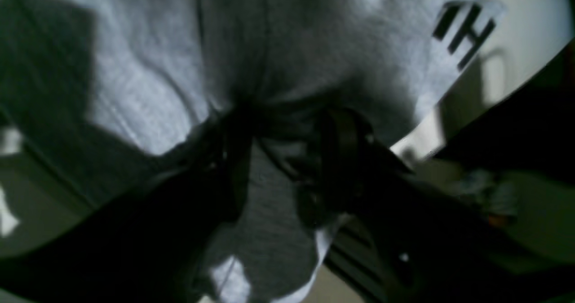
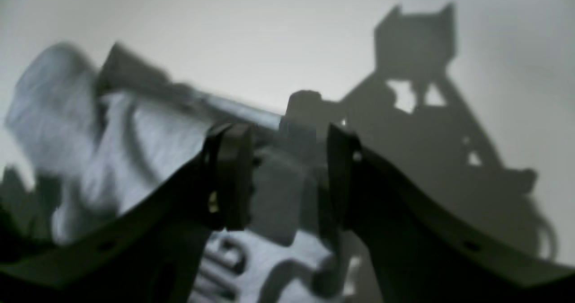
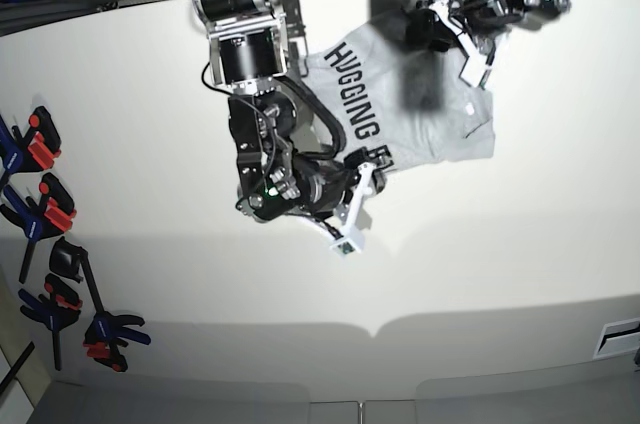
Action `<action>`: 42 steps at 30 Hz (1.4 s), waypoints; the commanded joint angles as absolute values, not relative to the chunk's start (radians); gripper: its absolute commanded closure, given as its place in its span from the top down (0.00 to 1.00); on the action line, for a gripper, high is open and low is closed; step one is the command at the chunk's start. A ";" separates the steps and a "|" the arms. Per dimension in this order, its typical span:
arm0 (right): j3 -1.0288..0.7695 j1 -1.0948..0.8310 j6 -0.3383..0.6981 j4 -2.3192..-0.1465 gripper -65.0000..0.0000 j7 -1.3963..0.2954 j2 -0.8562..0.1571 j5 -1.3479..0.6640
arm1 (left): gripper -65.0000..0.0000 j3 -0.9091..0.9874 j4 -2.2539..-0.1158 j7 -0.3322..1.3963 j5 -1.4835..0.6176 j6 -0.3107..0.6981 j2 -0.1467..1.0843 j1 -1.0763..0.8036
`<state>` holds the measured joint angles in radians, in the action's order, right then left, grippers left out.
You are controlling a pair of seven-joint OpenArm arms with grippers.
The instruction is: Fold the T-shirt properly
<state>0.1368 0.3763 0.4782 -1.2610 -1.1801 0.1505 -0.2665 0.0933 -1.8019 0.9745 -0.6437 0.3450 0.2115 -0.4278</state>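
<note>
T-shirt [image 3: 420, 104] lies at desk's [image 3: 150, 124] 1 o'clock, lettering up; right hand [image 2: 280, 177] clamped on cloth at its 7 o'clock corner; left hand [image 1: 287, 168] pinching cloth at 12. My read: lift both evenly, keep hem taut, avoid bunching.

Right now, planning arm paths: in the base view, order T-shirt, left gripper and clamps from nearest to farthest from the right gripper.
From the right gripper:
1. T-shirt, in its grip.
2. Left gripper, upper right.
3. Clamps, far left edge.
</note>
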 commanded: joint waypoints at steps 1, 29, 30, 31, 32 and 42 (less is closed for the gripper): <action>0.138 0.401 0.491 -1.276 0.39 -1.179 0.157 -0.280 | 0.37 0.098 -1.802 0.981 -0.567 0.333 0.232 -0.411; 0.136 0.396 0.488 -1.502 0.39 -1.233 0.157 -0.266 | 0.37 0.096 -1.524 0.611 -0.105 0.063 0.451 -0.179; 0.136 0.396 0.487 -1.529 0.39 -1.237 0.157 -0.266 | 0.37 0.096 -1.502 0.609 -0.105 0.063 0.446 -0.165; 0.133 0.396 0.485 -1.555 0.39 -1.239 0.157 -0.266 | 0.37 0.096 -1.488 0.605 -0.105 0.064 0.440 -0.151; 0.129 0.396 0.481 -1.579 0.39 -1.240 0.157 -0.266 | 0.37 0.096 -1.482 0.601 -0.104 0.064 0.433 -0.138; -0.022 0.395 0.479 -1.642 0.39 -1.251 0.151 -0.296 | 0.37 0.096 -1.482 0.440 -0.105 0.136 0.347 -0.036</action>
